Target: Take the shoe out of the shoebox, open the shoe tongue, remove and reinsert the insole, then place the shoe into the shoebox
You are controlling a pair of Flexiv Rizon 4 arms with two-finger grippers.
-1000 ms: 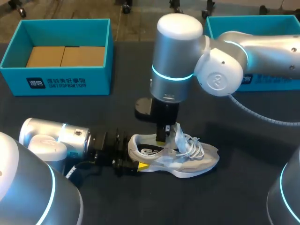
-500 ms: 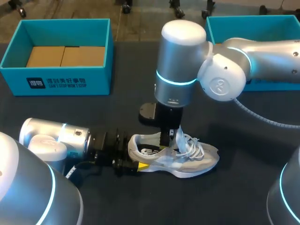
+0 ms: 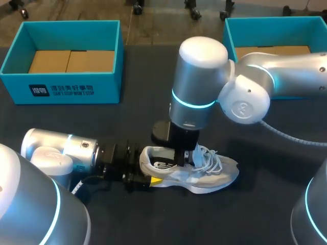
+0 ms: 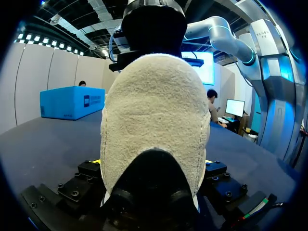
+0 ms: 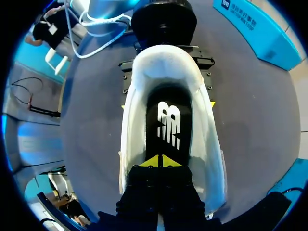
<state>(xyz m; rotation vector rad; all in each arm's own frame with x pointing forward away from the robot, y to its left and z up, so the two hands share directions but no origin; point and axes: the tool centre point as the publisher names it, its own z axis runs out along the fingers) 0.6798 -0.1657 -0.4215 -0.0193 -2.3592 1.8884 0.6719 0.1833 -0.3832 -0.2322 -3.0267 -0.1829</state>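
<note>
Shoe (image 3: 204,176), lower middle, likely soft, light: we are clamping heel (image 4: 154,120) in left claw (image 5: 167,104); right claw (image 5: 160,162) pinched shut above floppy insole (image 5: 168,120).

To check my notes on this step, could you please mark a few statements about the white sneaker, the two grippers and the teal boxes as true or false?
1. The white mesh sneaker lies on the dark table, outside the left teal cardboard box and the right teal cardboard box. True.
2. The left gripper is open, clear of the sneaker. False: it is shut on the sneaker's heel.
3. The right gripper is inside the sneaker's opening, tips together over the black insole. True.
4. The black insole lies on the table beside the sneaker. False: it sits inside the sneaker.
</note>
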